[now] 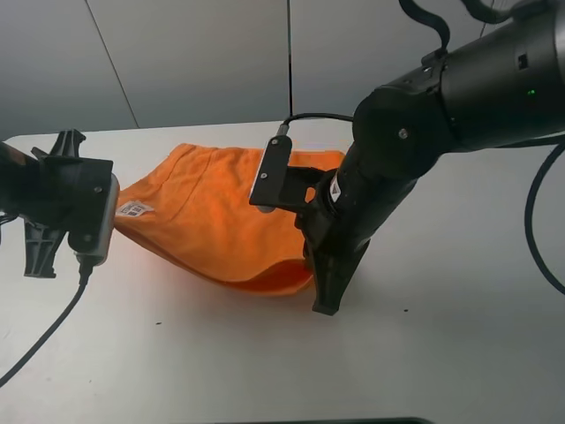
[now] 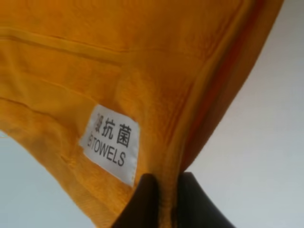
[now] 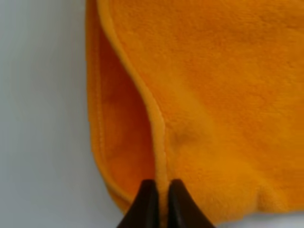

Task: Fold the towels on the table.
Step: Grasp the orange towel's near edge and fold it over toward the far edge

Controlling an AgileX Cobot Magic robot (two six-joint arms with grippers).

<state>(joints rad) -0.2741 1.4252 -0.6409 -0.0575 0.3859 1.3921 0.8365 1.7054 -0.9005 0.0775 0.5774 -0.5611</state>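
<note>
The orange towel [image 1: 216,221] lies doubled over on the white table [image 1: 221,353], with its near edge sagging between my two grippers. Its white label [image 1: 134,209] sits by the left corner. My left gripper [image 1: 113,228] is shut on that corner; the left wrist view shows the fingertips [image 2: 148,202] pinching the hem of the towel [image 2: 142,61] beside the label [image 2: 110,142]. My right gripper [image 1: 316,276] is shut on the near right corner; in the right wrist view it [image 3: 161,204] pinches the stitched hem of the towel [image 3: 228,95].
The right arm [image 1: 415,132] reaches across the towel's right side from the upper right. A black cable [image 1: 44,340] trails from the left arm over the table. A grey wall [image 1: 221,53] stands behind the table's far edge.
</note>
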